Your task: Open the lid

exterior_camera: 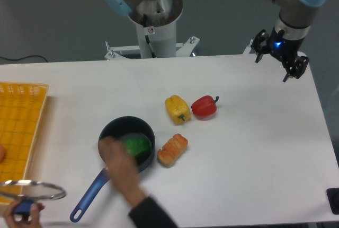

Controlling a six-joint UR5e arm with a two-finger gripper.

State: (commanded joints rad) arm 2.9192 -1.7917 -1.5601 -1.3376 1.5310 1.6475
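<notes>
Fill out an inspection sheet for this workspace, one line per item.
Surface: white table, mostly bare on the right.
Job's things: lid off the saucepan, held by its knob in a person's hand at the lower left; another blurred hand is at the saucepan, a green item inside.
Clutter: yellow pepper, red pepper, bread-like item, yellow basket.
Tool: raised at the far right corner, holding nothing; opening unclear.
Cables: dark cable far left.
Surroundings: grey floor, arm base.

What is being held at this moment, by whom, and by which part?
The gripper holds nothing. A person's hand holds the lid by its blue knob, beside the basket, away from the saucepan.
</notes>
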